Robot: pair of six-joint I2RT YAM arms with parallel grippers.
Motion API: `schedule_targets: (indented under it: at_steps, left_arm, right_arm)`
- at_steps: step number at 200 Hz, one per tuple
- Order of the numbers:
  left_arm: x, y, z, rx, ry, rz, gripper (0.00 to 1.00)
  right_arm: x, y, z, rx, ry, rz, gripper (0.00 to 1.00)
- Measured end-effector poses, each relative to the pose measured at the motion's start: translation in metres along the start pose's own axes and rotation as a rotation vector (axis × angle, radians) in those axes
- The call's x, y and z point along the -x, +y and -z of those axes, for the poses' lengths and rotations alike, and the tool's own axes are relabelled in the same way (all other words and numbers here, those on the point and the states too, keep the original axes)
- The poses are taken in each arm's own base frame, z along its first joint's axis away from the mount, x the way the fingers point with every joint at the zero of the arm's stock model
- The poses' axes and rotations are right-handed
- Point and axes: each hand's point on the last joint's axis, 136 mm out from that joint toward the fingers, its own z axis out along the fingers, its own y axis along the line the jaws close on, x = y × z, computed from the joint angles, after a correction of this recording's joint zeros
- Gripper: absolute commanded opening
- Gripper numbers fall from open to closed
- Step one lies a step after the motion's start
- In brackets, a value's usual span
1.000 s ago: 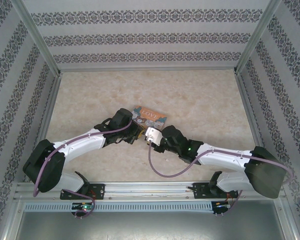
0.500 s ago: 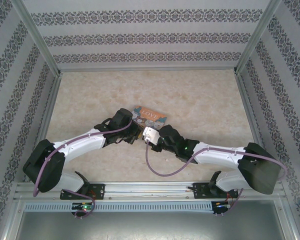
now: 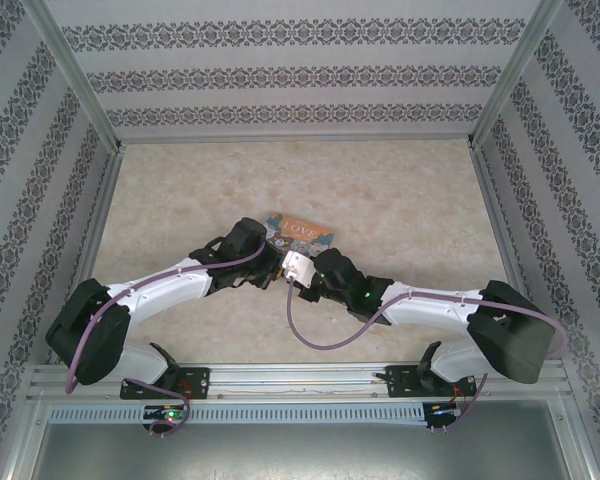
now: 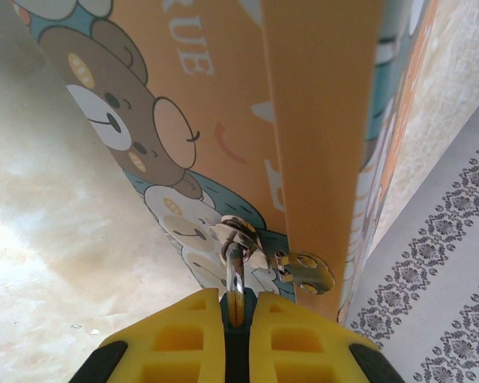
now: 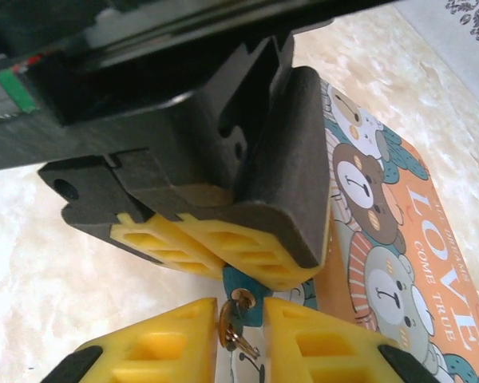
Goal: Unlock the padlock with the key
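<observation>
The left gripper (image 4: 235,309) has its 2 yellow pads pressed together on the padlock (image 4: 235,279). Only a sliver of the bluish body shows between them, and the thin shackle rises from the pinch. The shackle passes through a metal hasp (image 4: 239,233) on the edge of the orange-and-teal tin (image 4: 215,104). A small metal tab (image 4: 307,271) with 2 holes sits just beside that hasp.

In the right wrist view the left gripper (image 5: 211,259) comes in from above with the padlock (image 5: 241,281) at its tips. The right gripper (image 5: 241,321) faces it from below. Its jaws stand a narrow gap apart with the brass key (image 5: 225,317) between them, the key's tip at the padlock's body. The key lies close to 1 pad, but I cannot tell whether the jaws actually pinch it.

From above, the tin (image 3: 298,230) lies near the middle of the desk (image 3: 410,200), well apart from every edge. The 2 arms meet at the tin's near side.
</observation>
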Motion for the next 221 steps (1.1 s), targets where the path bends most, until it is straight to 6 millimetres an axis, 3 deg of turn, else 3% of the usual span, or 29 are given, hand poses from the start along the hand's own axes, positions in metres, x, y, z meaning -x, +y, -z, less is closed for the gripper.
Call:
schedule_targets:
  at_steps: [71,149,221]
  left_arm:
    - [0.0017,-0.0005,0.0000,-0.002,-0.011,0.011,0.00]
    - [0.0023,-0.0008,-0.0001,-0.004,-0.014,0.014,0.00]
    - [0.0032,-0.0004,-0.0004,-0.003,-0.025,0.015,0.00]
  right_arm:
    - [0.0028,0.0010,-0.0020,-0.006,-0.012,-0.028,0.00]
    - [0.0016,-0.0015,-0.0017,-0.027,-0.026,-0.123,0.00]
    - [0.0021,-0.0028,-0.0035,-0.045,-0.099,-0.414,0.00]
